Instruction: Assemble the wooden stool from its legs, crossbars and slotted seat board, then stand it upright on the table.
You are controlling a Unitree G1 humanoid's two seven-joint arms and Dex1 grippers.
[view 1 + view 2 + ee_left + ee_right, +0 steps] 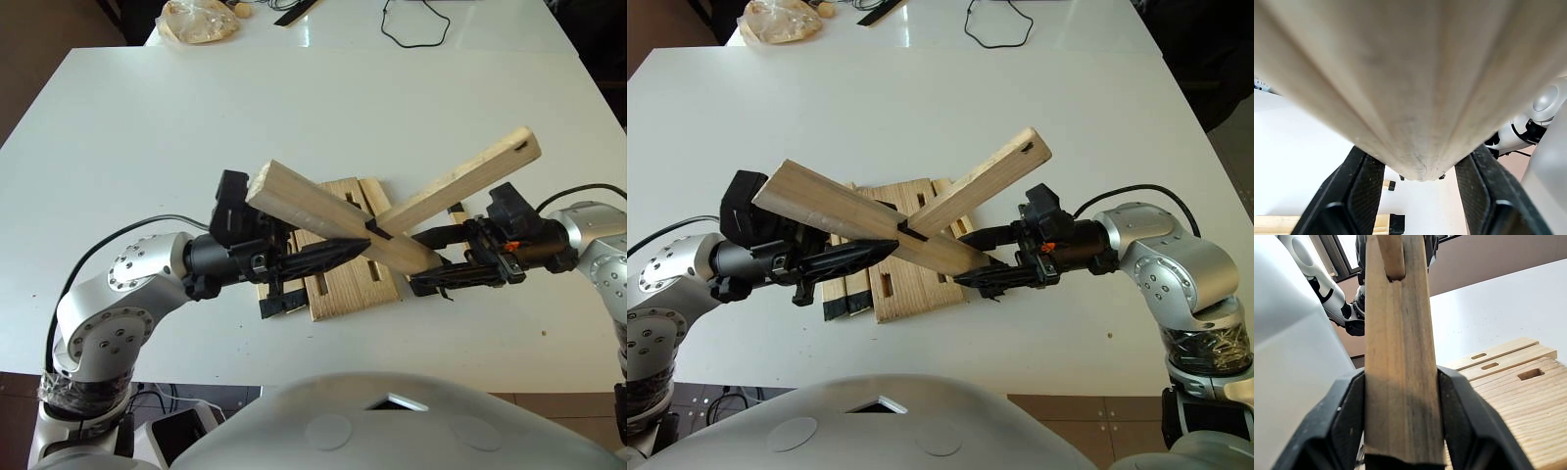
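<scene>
Two wooden pieces are locked into a T above the table. The wide board [313, 211] slopes from upper left down to the right, and the narrower bar [470, 171] sits in its notch [1393, 264] and rises to the right. My right gripper [431, 262] is shut on the wide board's lower end [1400, 357]. From the left, my left gripper [338, 252] reaches under the board to the joint, its fingers [1364, 186] pressed to both sides of the wood [1410, 73]. The slotted seat board [343, 284] lies flat on the table beneath.
The black ends of two wooden bars lie at the seat board's near left corner. A plastic bag [199, 20] and a black cable [416, 24] lie at the far edge of the white table [147, 127], which has wide bare areas left and right.
</scene>
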